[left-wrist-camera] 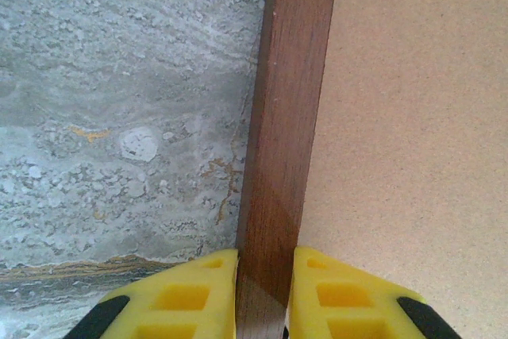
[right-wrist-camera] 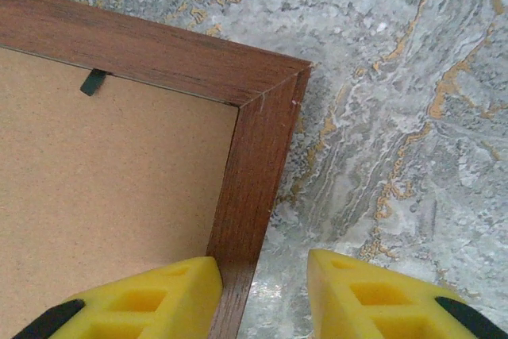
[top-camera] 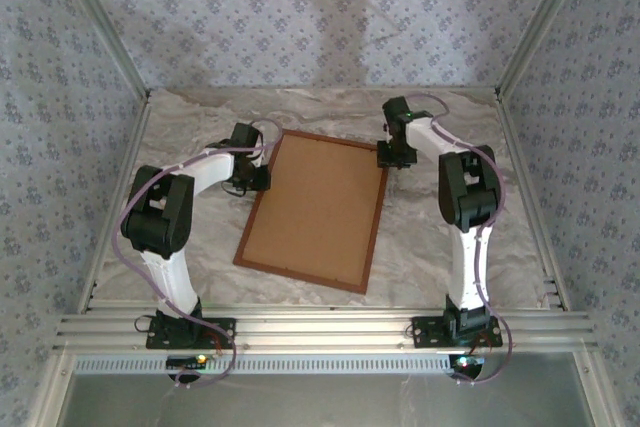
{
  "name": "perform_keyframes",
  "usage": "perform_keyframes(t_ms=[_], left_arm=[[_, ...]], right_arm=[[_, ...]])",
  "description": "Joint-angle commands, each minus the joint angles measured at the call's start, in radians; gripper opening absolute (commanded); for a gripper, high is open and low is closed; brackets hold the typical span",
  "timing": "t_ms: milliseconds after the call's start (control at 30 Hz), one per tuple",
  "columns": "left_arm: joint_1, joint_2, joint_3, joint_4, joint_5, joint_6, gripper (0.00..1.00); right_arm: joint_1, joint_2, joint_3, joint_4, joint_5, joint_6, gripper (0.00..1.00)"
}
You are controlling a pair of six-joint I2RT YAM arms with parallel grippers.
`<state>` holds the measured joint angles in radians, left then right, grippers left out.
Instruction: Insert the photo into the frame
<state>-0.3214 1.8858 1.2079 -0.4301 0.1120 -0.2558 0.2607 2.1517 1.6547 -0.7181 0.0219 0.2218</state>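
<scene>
The frame (top-camera: 298, 276) lies flat on the marbled table with its back up, and a plain brown backing board (top-camera: 318, 207) fills it. The photo is hidden. My left gripper (top-camera: 250, 179) is at the frame's left rail. In the left wrist view it (left-wrist-camera: 266, 291) is shut on that rail (left-wrist-camera: 290, 117), both yellow fingers pressed against the wood. My right gripper (top-camera: 392, 155) is at the frame's far right corner. There it (right-wrist-camera: 264, 291) stands open astride the right rail (right-wrist-camera: 254, 164): one finger is at the inner edge, the other is off the wood over the table.
A small black clip (right-wrist-camera: 94, 81) sits on the backing board (right-wrist-camera: 111, 188) by the far rail. Metal cage posts (top-camera: 530, 37) and patterned walls close in the table (top-camera: 440, 247). An aluminium rail (top-camera: 320, 332) runs along the near edge.
</scene>
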Motion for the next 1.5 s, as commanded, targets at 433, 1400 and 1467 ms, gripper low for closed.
perform_keyframes(t_ms=[433, 1400, 1467], left_arm=[[0.005, 0.026, -0.027, -0.028, -0.003, -0.005, 0.20], [0.004, 0.017, -0.033, -0.033, 0.008, 0.003, 0.20], [0.004, 0.015, -0.033, -0.036, 0.008, 0.003, 0.20]], right_arm=[[0.105, 0.192, 0.164, -0.172, 0.099, -0.077, 0.39], [0.166, 0.299, 0.344, -0.275, 0.140, -0.197, 0.45], [0.164, 0.321, 0.389, -0.323, 0.127, -0.169, 0.48]])
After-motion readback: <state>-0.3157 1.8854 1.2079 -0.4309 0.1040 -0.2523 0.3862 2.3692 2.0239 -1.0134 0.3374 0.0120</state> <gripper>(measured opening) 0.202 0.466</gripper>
